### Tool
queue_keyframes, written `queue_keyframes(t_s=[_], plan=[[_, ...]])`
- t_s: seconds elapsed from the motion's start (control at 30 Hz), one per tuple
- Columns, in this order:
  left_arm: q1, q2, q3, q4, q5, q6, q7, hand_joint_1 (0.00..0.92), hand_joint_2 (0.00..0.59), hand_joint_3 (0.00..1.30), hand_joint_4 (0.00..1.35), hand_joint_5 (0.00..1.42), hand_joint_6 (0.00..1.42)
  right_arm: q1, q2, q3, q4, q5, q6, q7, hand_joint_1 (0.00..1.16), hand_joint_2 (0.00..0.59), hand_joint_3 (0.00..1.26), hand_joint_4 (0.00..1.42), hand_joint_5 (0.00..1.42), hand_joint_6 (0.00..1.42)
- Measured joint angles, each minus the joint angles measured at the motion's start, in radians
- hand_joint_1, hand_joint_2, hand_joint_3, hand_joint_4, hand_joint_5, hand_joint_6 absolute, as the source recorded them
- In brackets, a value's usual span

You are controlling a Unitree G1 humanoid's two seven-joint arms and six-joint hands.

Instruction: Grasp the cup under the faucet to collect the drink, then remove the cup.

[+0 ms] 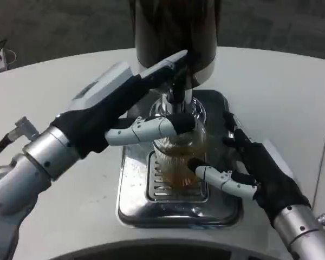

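Both hands flank cup on drip tray, beneath dispenser.

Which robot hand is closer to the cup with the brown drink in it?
Right. The right robot hand is open beside the cup. The left robot hand is higher up, reaching to the faucet above the cup.
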Motion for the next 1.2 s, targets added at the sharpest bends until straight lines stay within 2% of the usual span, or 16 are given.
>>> queue_keyframes(t_s=[0.23, 0.57, 0.93, 1.2], plan=[[0.033, -0.017, 0.055, 0.001, -0.034, -0.011, 0.050, 0.000, 0.084, 0.11, 0.08, 0.19, 0.28, -0.007, 0.000, 0.002, 0.009, 0.005, -0.004, 0.000, 0.74, 0.239, 0.00, 0.00, 0.09, 0.10], [0.095, -0.016, 0.107, -0.001, -0.071, -0.018, 0.072, 0.000, 0.085, 0.15, 0.13, 0.22, 0.32, -0.026, 0.008, 0.010, 0.036, 0.009, -0.019, -0.002, 0.75, 0.239, 0.00, 0.01, 0.10, 0.10], [0.229, 0.037, 0.171, -0.031, -0.075, 0.015, 0.068, 0.000, 0.085, 0.16, 0.15, 0.24, 0.33, -0.081, 0.034, 0.032, 0.085, 0.010, -0.046, -0.003, 0.74, 0.235, 0.00, 0.01, 0.10, 0.10], [0.312, 0.071, 0.192, -0.057, -0.076, 0.038, 0.058, 0.000, 0.082, 0.17, 0.15, 0.24, 0.33, -0.099, 0.040, 0.036, 0.116, 0.011, -0.055, -0.003, 0.74, 0.237, 0.00, 0.02, 0.11, 0.11]])
